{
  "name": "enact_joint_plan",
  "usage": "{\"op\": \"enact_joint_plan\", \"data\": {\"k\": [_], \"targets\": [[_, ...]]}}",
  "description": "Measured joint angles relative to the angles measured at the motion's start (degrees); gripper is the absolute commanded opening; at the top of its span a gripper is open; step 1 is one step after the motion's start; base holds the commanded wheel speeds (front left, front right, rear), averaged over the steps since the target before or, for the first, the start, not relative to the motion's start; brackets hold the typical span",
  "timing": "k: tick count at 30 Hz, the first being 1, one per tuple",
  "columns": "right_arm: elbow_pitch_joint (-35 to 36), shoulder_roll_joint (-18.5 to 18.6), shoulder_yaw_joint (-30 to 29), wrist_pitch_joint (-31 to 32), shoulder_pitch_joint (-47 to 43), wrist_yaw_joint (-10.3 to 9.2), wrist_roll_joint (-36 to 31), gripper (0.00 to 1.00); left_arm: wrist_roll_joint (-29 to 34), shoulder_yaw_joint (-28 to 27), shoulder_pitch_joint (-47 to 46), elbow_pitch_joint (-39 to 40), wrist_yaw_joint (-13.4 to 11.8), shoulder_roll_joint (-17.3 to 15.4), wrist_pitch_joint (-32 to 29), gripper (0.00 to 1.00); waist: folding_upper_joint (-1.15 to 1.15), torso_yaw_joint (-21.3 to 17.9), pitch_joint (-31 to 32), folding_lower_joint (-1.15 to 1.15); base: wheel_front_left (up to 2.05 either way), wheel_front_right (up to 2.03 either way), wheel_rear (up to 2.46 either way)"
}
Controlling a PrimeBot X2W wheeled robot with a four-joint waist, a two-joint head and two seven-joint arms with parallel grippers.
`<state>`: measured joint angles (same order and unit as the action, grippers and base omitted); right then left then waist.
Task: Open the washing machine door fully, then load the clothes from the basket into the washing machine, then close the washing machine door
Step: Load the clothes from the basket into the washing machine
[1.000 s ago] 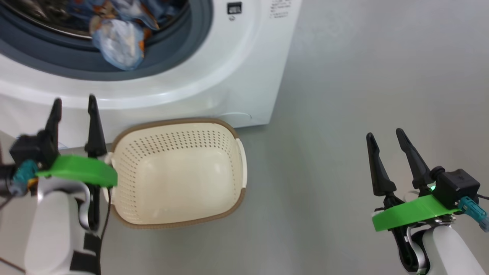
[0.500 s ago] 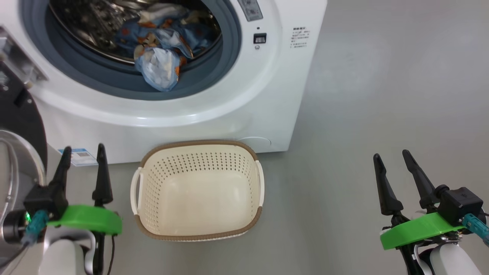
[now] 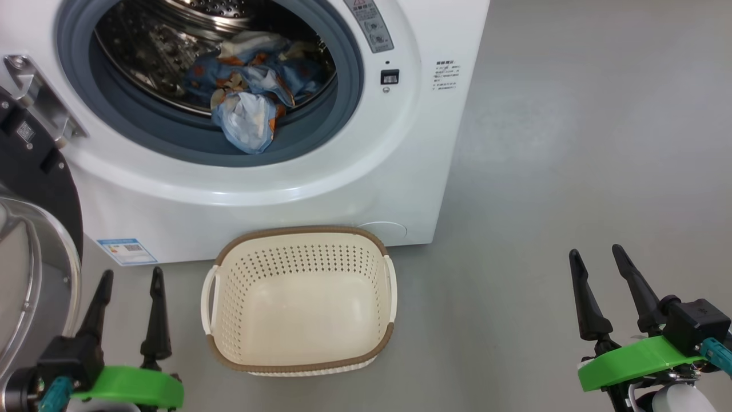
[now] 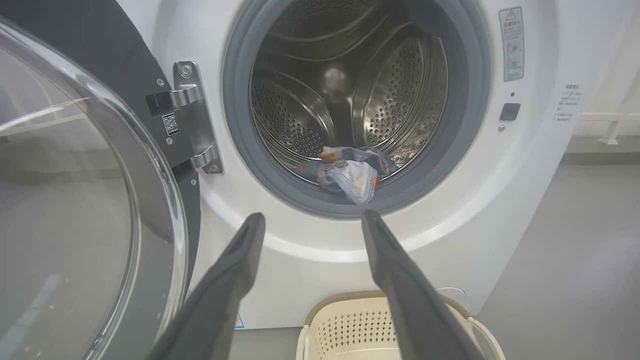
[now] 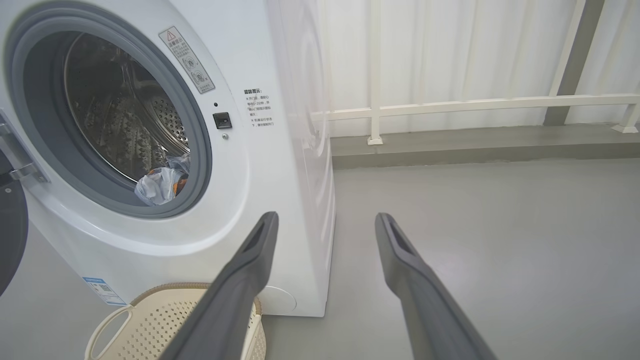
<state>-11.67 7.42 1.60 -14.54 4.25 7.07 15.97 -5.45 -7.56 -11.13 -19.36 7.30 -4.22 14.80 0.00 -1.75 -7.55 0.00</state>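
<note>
The white washing machine (image 3: 366, 171) stands with its door (image 3: 40, 177) swung wide to the left, the black rim and glass bowl (image 4: 65, 200) beside my left arm. The light-blue printed clothes (image 3: 251, 97) lie in the steel drum, one piece drooping over the grey gasket; they also show as clothes (image 4: 350, 170) and clothes (image 5: 160, 182). The cream basket (image 3: 303, 230) sits empty on the floor in front of the machine. My left gripper (image 3: 132, 272) is open, left of the basket. My right gripper (image 3: 595, 250) is open over bare floor, far right of the basket.
Grey floor (image 3: 572, 143) stretches to the right of the machine. A white railing (image 5: 475, 105) and pale curtain run along the back wall. A blue label sticker (image 3: 127, 250) marks the machine's lower left front. The door hinge (image 4: 192, 117) sits left of the opening.
The whole head view has shifted, so the camera has moved: more of the drum and the door now show. Both grippers sit lower in the picture and stay open.
</note>
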Motion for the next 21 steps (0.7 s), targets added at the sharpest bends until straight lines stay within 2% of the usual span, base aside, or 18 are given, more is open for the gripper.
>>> {"op": "enact_joint_plan", "data": {"k": [8,21], "targets": [[0.0,0.0,-0.2,0.0,-0.7,0.00,-0.1,1.00,-1.0,-0.2,3.3,2.1,0.1,0.2,0.0,1.00,0.00,-0.1,1.1,0.00,0.00,0.00,0.00],[0.3,-0.1,-0.5,0.0,-1.3,0.00,-0.2,1.00,-1.3,0.1,3.4,2.9,0.1,0.2,0.0,1.00,0.00,0.2,1.3,0.00,0.00,0.00,0.00]]}}
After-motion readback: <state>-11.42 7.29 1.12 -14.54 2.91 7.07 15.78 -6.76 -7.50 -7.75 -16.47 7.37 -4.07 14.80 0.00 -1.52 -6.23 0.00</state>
